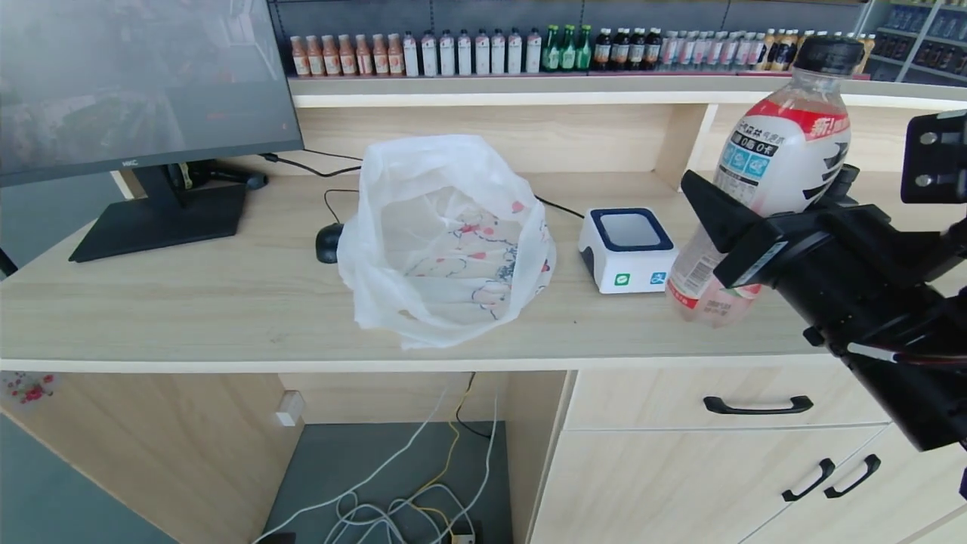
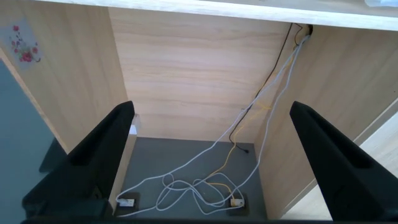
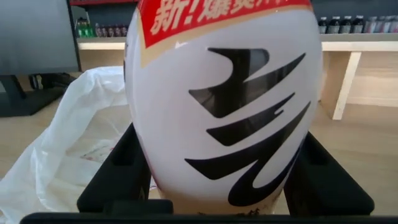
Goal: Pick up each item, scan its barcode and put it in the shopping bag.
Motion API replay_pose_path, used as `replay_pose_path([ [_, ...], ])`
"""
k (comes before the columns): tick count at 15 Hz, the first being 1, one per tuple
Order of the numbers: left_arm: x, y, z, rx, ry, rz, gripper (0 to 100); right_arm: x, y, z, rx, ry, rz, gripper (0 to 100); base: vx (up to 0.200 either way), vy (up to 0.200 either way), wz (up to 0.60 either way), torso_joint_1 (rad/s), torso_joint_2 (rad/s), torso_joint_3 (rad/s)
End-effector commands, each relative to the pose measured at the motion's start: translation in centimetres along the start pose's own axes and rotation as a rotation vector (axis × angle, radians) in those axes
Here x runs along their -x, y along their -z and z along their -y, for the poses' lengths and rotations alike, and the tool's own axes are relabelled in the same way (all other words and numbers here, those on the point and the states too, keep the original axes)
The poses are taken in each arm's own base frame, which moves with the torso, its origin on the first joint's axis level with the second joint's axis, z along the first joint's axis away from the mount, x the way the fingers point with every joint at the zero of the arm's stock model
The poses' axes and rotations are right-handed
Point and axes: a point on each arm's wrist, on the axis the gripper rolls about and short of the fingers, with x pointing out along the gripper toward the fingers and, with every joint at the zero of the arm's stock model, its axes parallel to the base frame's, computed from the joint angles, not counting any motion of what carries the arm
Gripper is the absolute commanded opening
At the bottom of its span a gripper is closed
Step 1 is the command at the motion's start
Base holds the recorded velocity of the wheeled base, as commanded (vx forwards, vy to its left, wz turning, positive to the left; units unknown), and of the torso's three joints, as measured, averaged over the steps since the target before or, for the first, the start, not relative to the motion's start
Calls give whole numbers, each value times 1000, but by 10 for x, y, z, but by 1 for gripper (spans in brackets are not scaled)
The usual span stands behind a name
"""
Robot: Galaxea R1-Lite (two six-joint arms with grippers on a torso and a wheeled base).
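A drink bottle with a white-and-red label and black cap hangs tilted above the counter's right end, with my right gripper shut around its middle. Its barcode side faces the white scanner box, which stands just to its left. In the right wrist view the bottle sits between the black fingers. An open white plastic shopping bag stands at the counter's middle. My left gripper is open, in front of the counter, facing the open space below it where the cables lie.
A monitor on its stand occupies the counter's left rear, with a black mouse beside the bag. A raised back shelf carries a row of bottles. Drawers with black handles lie below the counter on the right.
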Motion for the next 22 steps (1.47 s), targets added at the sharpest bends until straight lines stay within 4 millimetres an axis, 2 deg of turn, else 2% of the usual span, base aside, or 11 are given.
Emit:
replay_pose_path([
  [1, 0, 0, 0, -1, 1, 1, 100, -3, -3, 0, 25, 7, 17, 0, 0, 0, 0, 0, 0, 0],
  [6, 0, 0, 0, -1, -1, 1, 100, -14, -8, -2, 154, 64, 25, 0, 0, 0, 0, 0, 0, 0],
  [8, 0, 0, 0, -1, -1, 1, 100, -29, -19, 7, 281, 126, 38, 0, 0, 0, 0, 0, 0, 0],
  [13, 0, 0, 0, -1, -1, 1, 100, -64, -41, -1, 449, 122, 62, 0, 0, 0, 0, 0, 0, 0],
  [19, 0, 0, 0, -1, -1, 1, 100, -84, -30, -9, 639, -69, 142, 0, 0, 0, 0, 0, 0, 0],
  [22, 0, 0, 0, -1, -1, 1, 100, -95, -16, 7, 734, -206, 191, 0, 0, 0, 0, 0, 0, 0],
])
